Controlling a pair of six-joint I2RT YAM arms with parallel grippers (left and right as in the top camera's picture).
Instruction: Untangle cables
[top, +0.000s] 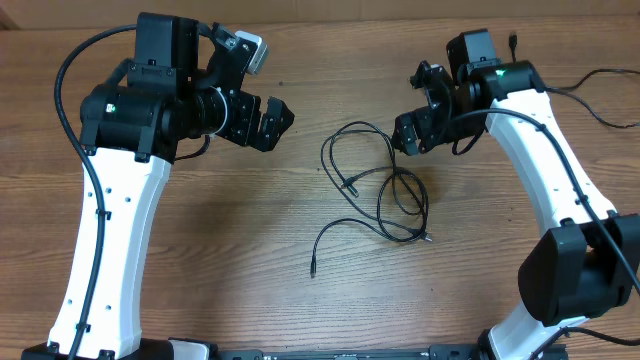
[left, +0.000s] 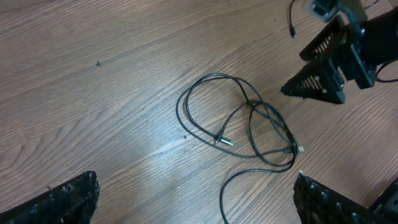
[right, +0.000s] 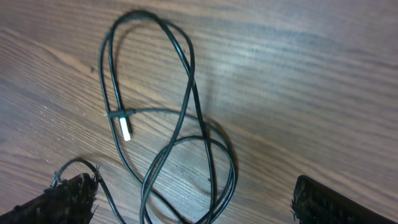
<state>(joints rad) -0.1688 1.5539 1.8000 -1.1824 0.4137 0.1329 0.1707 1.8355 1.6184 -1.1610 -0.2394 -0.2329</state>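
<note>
Lying looped together on the table (top: 240, 250), midway between its side edges, the cables (top: 397, 173) sit untouched; the left gripper (top: 268, 120) and right gripper (top: 418, 112) hover wide open, empty.

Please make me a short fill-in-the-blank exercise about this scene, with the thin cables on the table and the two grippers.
1. The cables lie on a ___ table.
2. The left gripper and the right gripper both have their jaws ___.
3. Seen from overhead, the cables lie ___ the two grippers and touch neither of them.

Missing words: wooden; open; between.
</note>
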